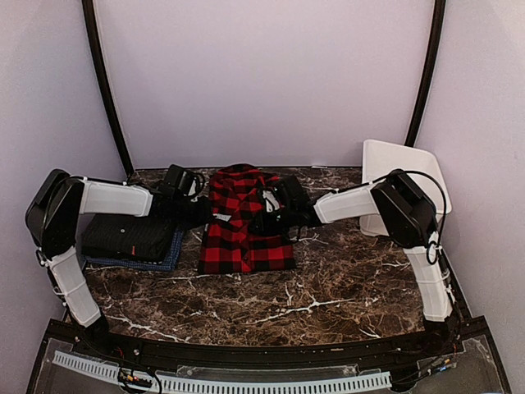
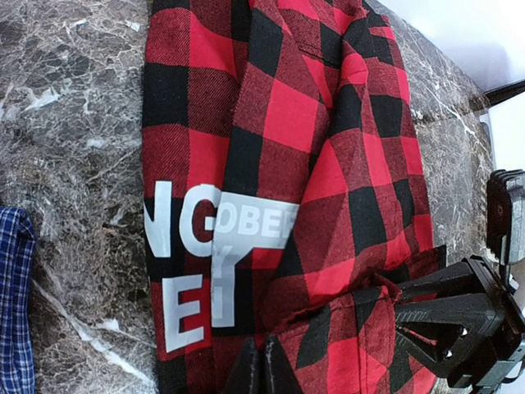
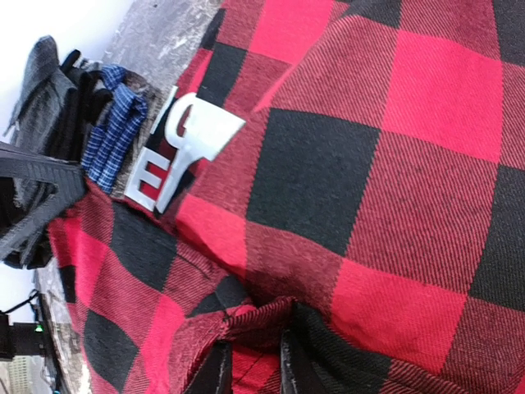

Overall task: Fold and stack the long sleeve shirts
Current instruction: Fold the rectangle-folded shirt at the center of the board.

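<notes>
Seen from above, a red-and-black checked cloth shirt (image 1: 244, 234) lay lengthwise at the middle of the dark marble-patterned table (image 1: 328, 287), between the two arms. To its left a folded black shirt with a small red tag (image 1: 123, 234) rested on a blue shirt (image 1: 171, 256). The wrist cameras showed the grips. The right gripper (image 3: 254, 365) was pinched on a raised fold of the checked cloth. The left gripper (image 2: 262, 369) had its fingers pressed together at the shirt's edge near the white block letters (image 2: 197, 246); whether it held cloth could not be told. A white plastic basket (image 1: 398, 160) stood at the far right, its inside not made out.
</notes>
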`<state>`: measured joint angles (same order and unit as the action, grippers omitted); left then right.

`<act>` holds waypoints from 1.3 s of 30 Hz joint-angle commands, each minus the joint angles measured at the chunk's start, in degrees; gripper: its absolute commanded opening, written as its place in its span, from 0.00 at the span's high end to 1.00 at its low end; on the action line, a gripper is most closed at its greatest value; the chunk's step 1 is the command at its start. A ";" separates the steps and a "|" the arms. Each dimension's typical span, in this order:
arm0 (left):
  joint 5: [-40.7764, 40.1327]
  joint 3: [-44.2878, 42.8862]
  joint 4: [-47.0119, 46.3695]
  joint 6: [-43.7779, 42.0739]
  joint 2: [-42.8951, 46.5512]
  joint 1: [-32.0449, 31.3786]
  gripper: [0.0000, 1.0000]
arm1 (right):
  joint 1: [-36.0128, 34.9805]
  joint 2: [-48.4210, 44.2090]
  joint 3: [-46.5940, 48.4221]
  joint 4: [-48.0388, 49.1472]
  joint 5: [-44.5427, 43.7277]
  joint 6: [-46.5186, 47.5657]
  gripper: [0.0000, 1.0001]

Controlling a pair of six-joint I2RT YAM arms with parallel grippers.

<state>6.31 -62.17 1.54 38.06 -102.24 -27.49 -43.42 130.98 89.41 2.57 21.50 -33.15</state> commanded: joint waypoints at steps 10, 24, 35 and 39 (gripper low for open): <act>1.69 -4.30 4.04 -1.96 -3.35 0.33 0.94 | -0.44 1.72 4.72 1.74 7.11 1.46 0.74; -2.10 -4.28 7.07 -2.50 -3.32 0.37 0.96 | 1.88 -0.70 10.48 -5.91 1.35 6.04 0.61; -6.56 -4.41 8.16 -1.84 -3.47 0.57 1.00 | 1.50 -9.38 5.45 -9.30 -6.06 8.74 0.56; -8.19 -4.60 7.94 -1.64 -3.57 0.83 1.00 | -0.08 -9.56 5.12 -10.15 -6.61 9.77 0.58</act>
<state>1.13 -65.43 8.05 36.42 -105.97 -27.33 -41.43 122.83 95.72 -6.96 17.04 -25.28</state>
